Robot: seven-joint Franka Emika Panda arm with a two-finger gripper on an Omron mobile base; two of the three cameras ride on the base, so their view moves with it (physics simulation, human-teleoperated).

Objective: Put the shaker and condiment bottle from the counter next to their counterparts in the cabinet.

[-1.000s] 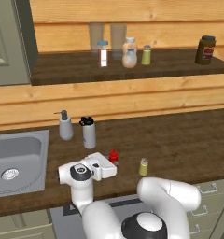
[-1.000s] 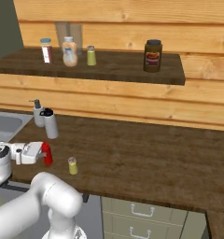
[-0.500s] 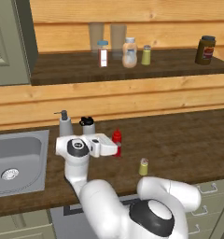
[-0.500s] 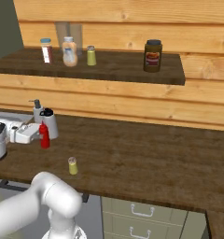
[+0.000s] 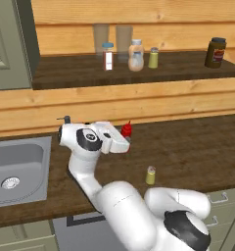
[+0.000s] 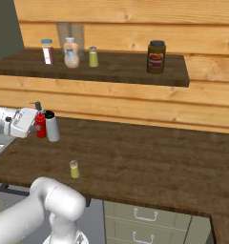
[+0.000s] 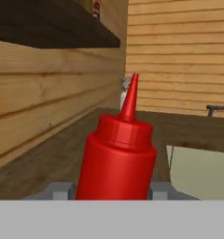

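Above the counter (image 6: 150,157), fingers (image 7: 60,189) pinching the condiment bottle (image 7: 116,161) have carried it higher than before.

- The gripper (image 6: 36,125) stands at the left edge, raised above the counter (image 6: 150,162), its jaws closed on the condiment bottle (image 6: 40,125).
- The condiment bottle sits upright between the jaws, its body clear of the worktop.
- A white bottle with a black lid (image 6: 52,126) stands just beyond the jaws, to their right, close beside the red bottle.
- The shaker (image 6: 74,169) rests upright on the counter, below and to the right of the jaws, well apart from them.
- Above the jaws, the cabinet (image 6: 107,66) shelf carries a blue-capped bottle (image 6: 47,51), a rounded clear bottle (image 6: 71,53) and a matching shaker (image 6: 93,56).
- A dark jar (image 6: 156,56) stands farther right on that shelf.
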